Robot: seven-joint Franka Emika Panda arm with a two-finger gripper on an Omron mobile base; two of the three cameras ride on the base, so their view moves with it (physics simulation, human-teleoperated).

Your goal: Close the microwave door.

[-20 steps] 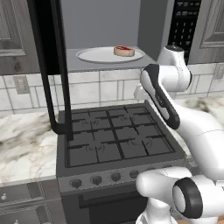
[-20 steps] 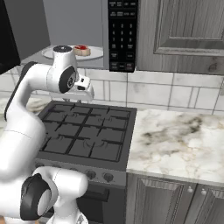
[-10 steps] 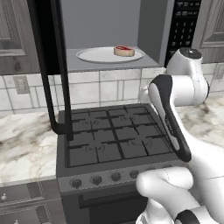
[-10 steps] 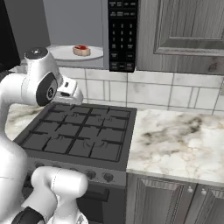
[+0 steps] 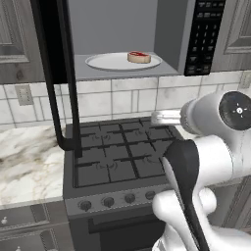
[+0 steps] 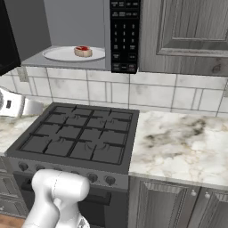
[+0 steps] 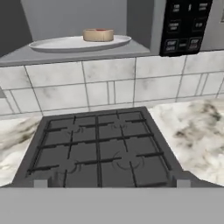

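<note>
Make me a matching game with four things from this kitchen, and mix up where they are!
Things:
1. microwave door
2. plate
3. stove
4. keypad

Places or states:
A. on the microwave's right side, black with buttons
B. swung wide open at the left
C. inside the microwave, with a small steak on it
D. below the microwave, dark grates on top

Pairs: 1-B, 2-C, 3-D, 4-A

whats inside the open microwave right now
A white plate sits on the microwave floor, with a small piece of red meat with a pale rim on it. The cavity's upper part is out of frame.
</note>
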